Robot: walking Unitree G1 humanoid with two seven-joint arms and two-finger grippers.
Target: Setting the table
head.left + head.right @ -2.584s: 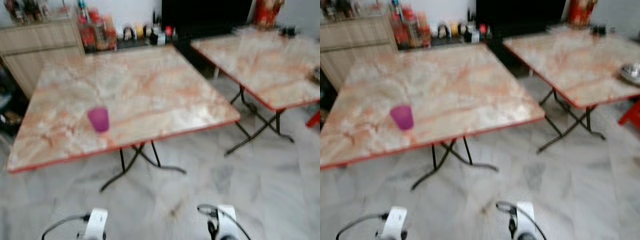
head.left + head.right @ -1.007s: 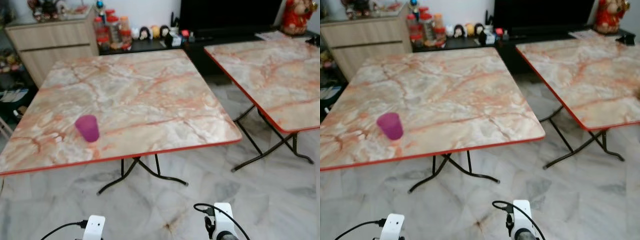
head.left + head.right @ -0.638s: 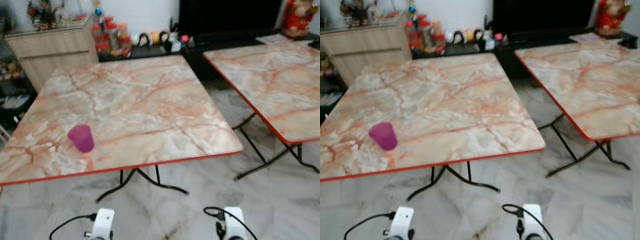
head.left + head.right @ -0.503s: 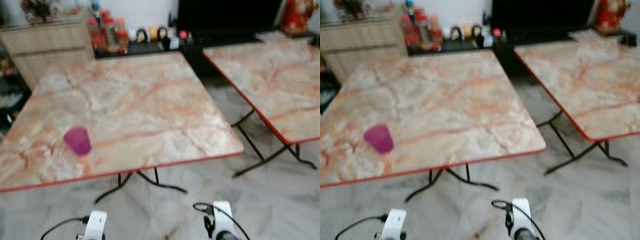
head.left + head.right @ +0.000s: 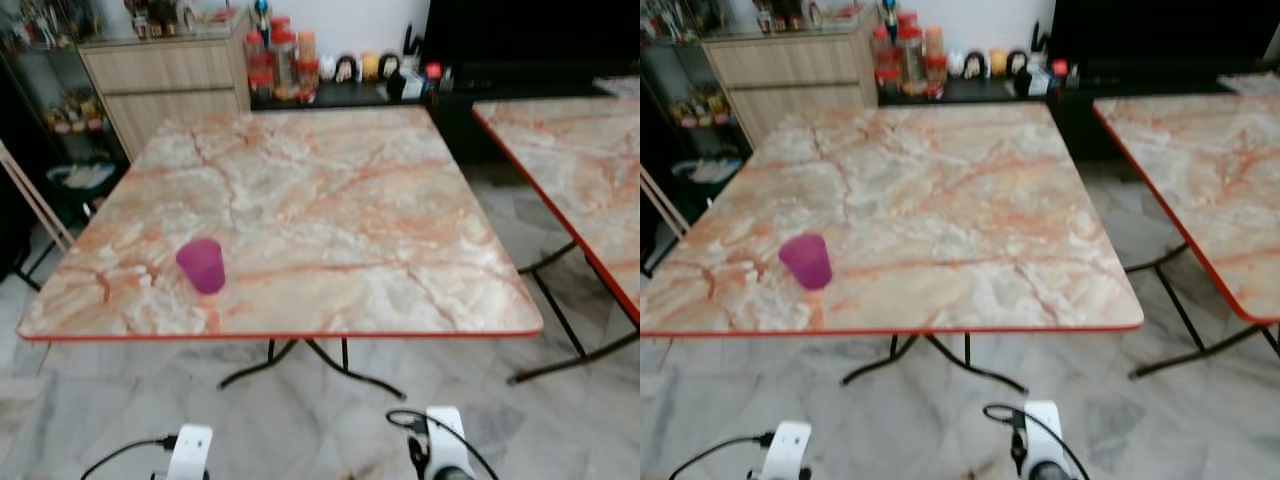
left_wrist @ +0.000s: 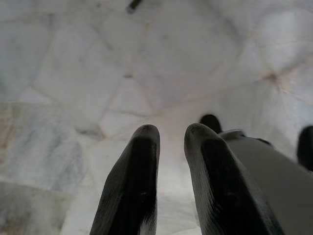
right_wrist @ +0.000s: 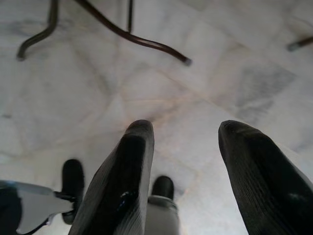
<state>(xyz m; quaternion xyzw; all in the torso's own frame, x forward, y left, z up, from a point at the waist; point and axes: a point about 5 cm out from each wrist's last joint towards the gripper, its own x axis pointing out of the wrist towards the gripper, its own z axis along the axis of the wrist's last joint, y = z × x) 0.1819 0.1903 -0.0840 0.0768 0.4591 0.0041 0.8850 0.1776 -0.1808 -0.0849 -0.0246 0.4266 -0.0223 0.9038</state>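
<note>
Purple plastic, the cup stands upright on the marble-patterned table, near that table's front left corner, well ahead of both grippers and higher than them. The left gripper hangs low over the pale marble floor, its two black fingers close together with only a narrow slit of floor showing between the tips, and nothing pinched there. The right gripper also hangs over the floor, its fingers spread wide apart and empty; beyond its tips a curved black table leg crosses the tiles. From the head views, both white wrists sit at the bottom edge, the cup lying forward of the left one and the table's red-edged front rim between them and the cup. A second table of the same pattern stands off to the right of the right gripper, apart from the first. Far beyond the cup, against the wall, are a wooden cabinet and a low dark shelf with jars and small figurines.
</note>
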